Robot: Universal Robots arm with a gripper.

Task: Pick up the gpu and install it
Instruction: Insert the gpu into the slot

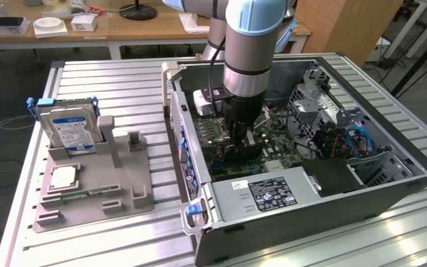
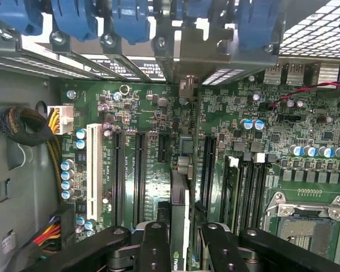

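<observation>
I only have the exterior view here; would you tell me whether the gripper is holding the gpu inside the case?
Observer: Yes. The wrist view shows the gpu edge-on, clamped in the gripper.
Operator: Thank you. How does it lie relative to the slots?
Observer: It runs parallel to the long black slots, with one on either side of it. I cannot tell whether it is seated.
</observation>
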